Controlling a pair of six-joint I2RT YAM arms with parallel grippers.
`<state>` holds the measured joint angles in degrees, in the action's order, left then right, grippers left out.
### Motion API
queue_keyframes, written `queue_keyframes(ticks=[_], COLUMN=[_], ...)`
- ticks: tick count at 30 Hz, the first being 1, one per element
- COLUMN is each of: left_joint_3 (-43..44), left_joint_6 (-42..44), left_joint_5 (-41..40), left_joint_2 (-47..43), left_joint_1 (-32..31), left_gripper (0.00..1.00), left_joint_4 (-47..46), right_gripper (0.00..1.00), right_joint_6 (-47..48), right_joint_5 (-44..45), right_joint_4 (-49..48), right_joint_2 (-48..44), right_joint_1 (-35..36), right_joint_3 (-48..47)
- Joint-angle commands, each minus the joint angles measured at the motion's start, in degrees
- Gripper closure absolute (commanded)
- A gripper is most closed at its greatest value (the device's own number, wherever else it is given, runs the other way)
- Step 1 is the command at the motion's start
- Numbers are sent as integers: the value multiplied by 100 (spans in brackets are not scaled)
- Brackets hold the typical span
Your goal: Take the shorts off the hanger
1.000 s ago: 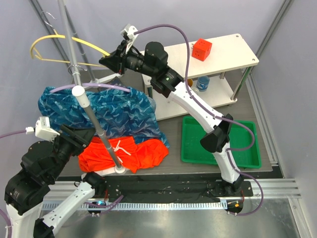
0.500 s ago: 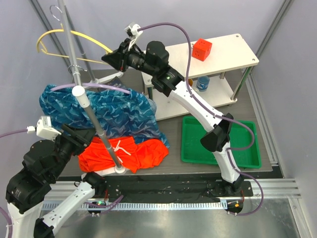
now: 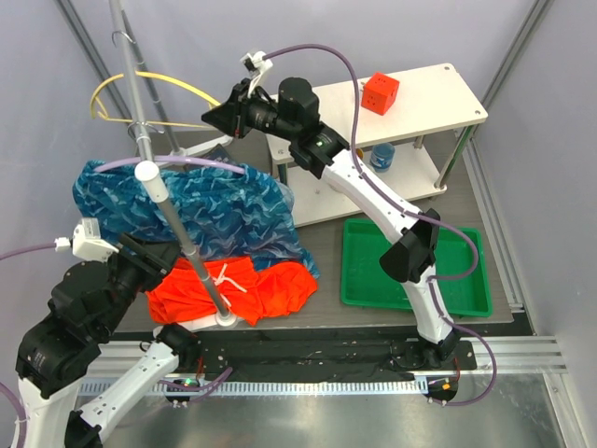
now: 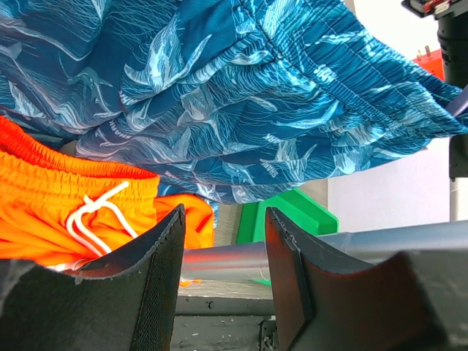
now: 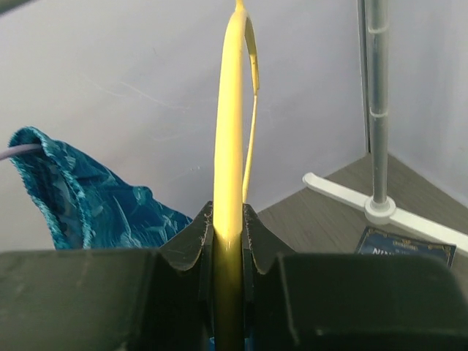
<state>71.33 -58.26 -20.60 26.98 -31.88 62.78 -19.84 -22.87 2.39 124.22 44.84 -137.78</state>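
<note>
The blue-teal wavy-patterned shorts [image 3: 187, 207] hang from the purple hanger on the rack, partly over the bright orange shorts [image 3: 247, 286] with the white drawstring [image 3: 227, 277]. My right gripper [image 3: 211, 116] is shut on the bare yellow hanger [image 3: 140, 86] and holds it in the air beside the rack pole; in the right wrist view the hanger [image 5: 231, 139] runs straight up from the closed jaws of the gripper [image 5: 228, 219]. My left gripper [image 3: 154, 259] is open and empty, high over the edge of the orange shorts [image 4: 51, 212], under the blue shorts [image 4: 248, 95].
A grey rack pole [image 3: 179, 229] slants over the shorts to its white base [image 3: 227, 320]. A green tray [image 3: 415, 266] sits at the right. The white shelf [image 3: 420, 112] carries a red cube [image 3: 381, 92], with a blue cup [image 3: 381, 157] beneath. A dark card [image 5: 406, 247] lies on the table.
My right gripper has carried the yellow hanger to the right, away from the left wall. The shorts and my left arm have barely moved.
</note>
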Motion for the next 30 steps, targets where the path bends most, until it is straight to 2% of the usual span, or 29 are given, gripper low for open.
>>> queue_keyframes(ticks=[1, 5, 6, 8, 9, 12, 15, 21, 25, 30], left_joint_3=[47, 4, -5, -40, -58, 56, 83, -93, -172, -409], left_joint_6=[-98, -168, -177, -116, -63, -19, 16, -27, -133, -194], left_joint_5=[-129, -58, -84, -207, -251, -322, -286, -462, -410, -120], left_joint_2=[17, 0, -26, -79, -88, -27, 0, -123, -70, -79], left_joint_1=[-20, -20, -20, -20, -20, -20, -20, -20, -20, -20], left_gripper=[52, 53, 53, 51, 47, 39, 37, 36, 34, 34], left_joint_4=[-179, -135, -126, -187, -214, -231, -170, -196, -152, -188], right_gripper=[99, 99, 95, 82, 64, 42, 35, 15, 9, 5], right_joint_6=[-222, -222, -223, -205, -188, -249, -258, 576, 858, 1043], right_joint_5=[-138, -103, -112, -86, -51, 178, 301, 942, 1373, 1768], right_joint_4=[-283, -283, -275, -170, -56, 445, 823, 1965, 2650, 2635], right_joint_2=[-214, -311, -346, -355, -390, -521, -864, -1777, -2384, -3717], right_joint_1=[-142, -160, -151, -151, -160, -160, -151, -160, -160, -142], right_joint_3=[-39, 172, 181, 181, 163, 163, 418, 909, 1305, 2999])
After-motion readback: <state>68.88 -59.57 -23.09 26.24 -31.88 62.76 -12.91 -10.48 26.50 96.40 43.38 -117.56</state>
